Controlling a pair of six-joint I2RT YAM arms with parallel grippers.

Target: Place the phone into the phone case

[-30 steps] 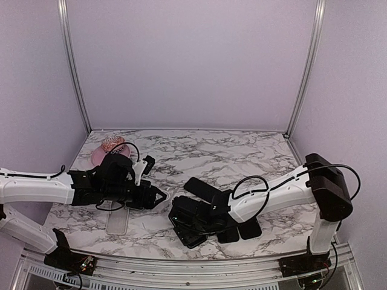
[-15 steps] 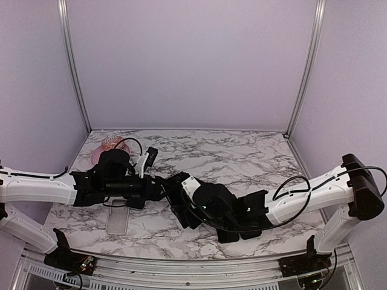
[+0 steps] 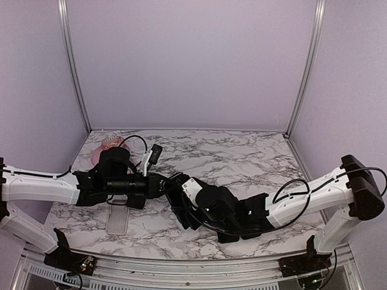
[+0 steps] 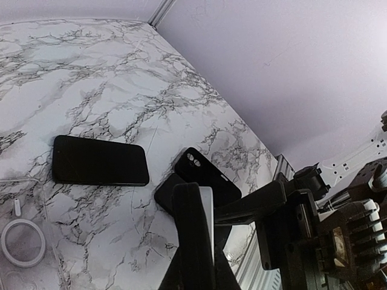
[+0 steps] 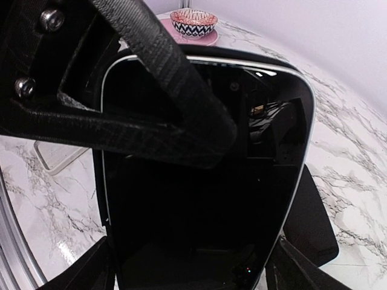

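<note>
The black phone (image 5: 199,181) with a silver rim is held off the table between both grippers, left of centre (image 3: 180,208). My right gripper (image 5: 190,266) spans its width, one finger at each lower side, shut on it (image 3: 188,210). My left gripper (image 4: 202,199) is shut on the phone's thin silver edge (image 4: 207,211), and one of its fingers (image 5: 157,90) crosses the top of the screen. A black phone case (image 4: 208,175) with a camera cutout lies flat on the marble beyond the left gripper. A clear case (image 3: 117,222) lies near the front left.
A flat black slab (image 4: 100,160) lies on the marble. A white ring (image 4: 23,241) lies near it. A patterned bowl (image 5: 193,21) on a pink plate stands at the back left (image 3: 112,145). More black cases (image 3: 242,232) lie under the right arm.
The right arm swung the phone left and lifted it toward the left arm. The left gripper came forward and shut on the phone's edge.
</note>
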